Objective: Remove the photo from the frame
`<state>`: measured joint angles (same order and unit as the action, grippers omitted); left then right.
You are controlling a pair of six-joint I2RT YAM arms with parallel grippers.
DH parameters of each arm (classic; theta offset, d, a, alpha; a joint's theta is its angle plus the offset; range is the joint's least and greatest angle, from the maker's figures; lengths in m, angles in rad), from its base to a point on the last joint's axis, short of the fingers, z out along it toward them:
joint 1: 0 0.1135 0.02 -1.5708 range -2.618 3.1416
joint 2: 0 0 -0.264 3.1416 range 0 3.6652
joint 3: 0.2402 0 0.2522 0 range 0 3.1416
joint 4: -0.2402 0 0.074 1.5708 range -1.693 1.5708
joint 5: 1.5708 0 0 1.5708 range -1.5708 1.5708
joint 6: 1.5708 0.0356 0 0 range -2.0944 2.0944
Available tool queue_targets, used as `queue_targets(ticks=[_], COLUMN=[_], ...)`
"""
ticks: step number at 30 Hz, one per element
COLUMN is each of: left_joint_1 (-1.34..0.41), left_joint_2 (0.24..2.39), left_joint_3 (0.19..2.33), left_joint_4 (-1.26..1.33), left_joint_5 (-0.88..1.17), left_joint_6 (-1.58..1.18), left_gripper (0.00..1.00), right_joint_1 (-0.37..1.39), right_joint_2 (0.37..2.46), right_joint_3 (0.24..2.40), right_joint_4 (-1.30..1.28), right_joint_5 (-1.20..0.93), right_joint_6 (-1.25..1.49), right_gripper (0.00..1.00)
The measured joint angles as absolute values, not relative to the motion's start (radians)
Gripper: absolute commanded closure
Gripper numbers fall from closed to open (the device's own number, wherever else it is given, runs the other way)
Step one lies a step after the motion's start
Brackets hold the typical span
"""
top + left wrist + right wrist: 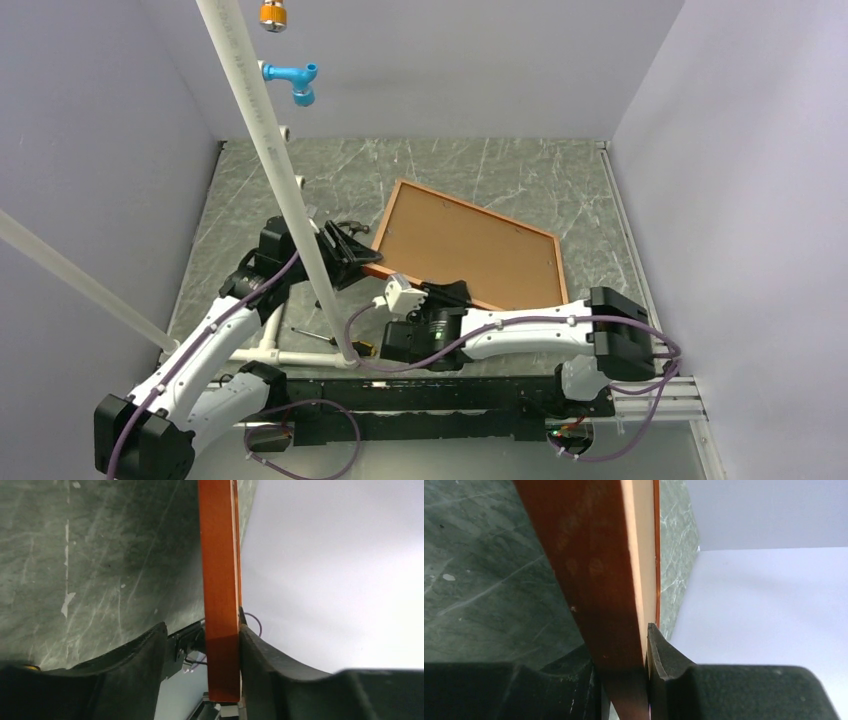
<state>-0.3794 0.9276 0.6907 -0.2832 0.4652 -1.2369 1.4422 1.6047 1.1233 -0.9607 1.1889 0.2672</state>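
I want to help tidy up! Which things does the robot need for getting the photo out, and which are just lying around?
For the job: frame, photo (brown backing up), left claw, right claw.
Just lying about: screwdriver, white pipe, blue fitting, orange fitting.

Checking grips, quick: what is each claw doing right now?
Left claw: open, jaws loosely astride the frame edge.
Right claw: closed on the frame.

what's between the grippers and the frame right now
Nothing visible. The right gripper is closed on the near edge of the frame, and the left gripper straddles the frame too, one finger touching it, the other apart.
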Motion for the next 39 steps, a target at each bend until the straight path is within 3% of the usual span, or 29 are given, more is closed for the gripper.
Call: queue_targets(ticks=[4, 8, 15, 21, 39], left_joint_1=[-0.341, -0.286, -0.252, -0.250, -0.250], left_joint_2=[0.920, 0.890, 0.860, 0.861, 0.846], left_joint_3=[0.710, 0.733, 0.733, 0.714, 0.688], left_joint_4=[-0.320, -0.359, -0.517, -0.550, -0.559], left_joint_5=[0.447, 0.397, 0.230, 0.194, 0.194], left_joint_6=[-1.162, -1.074, -0.921, -0.873, -0.858], left_gripper=[0.22, 0.17, 0.17, 0.18, 0.19], right_joint_1=[1.407, 1.338, 1.167, 1.137, 1.083], right_joint_2=[1.521, 1.426, 1.309, 1.309, 1.403], right_joint_3=[1.094, 1.077, 1.143, 1.262, 1.707], right_joint_4=[-0.880, -0.825, -0.692, -0.617, -0.761], right_joint_5=[1.139, 1.068, 1.048, 0.987, 0.568], right_joint_6=[0.134, 0.004, -0.096, -0.194, -0.048], right_gripper=[1.00, 1.00, 1.00, 1.00, 1.00])
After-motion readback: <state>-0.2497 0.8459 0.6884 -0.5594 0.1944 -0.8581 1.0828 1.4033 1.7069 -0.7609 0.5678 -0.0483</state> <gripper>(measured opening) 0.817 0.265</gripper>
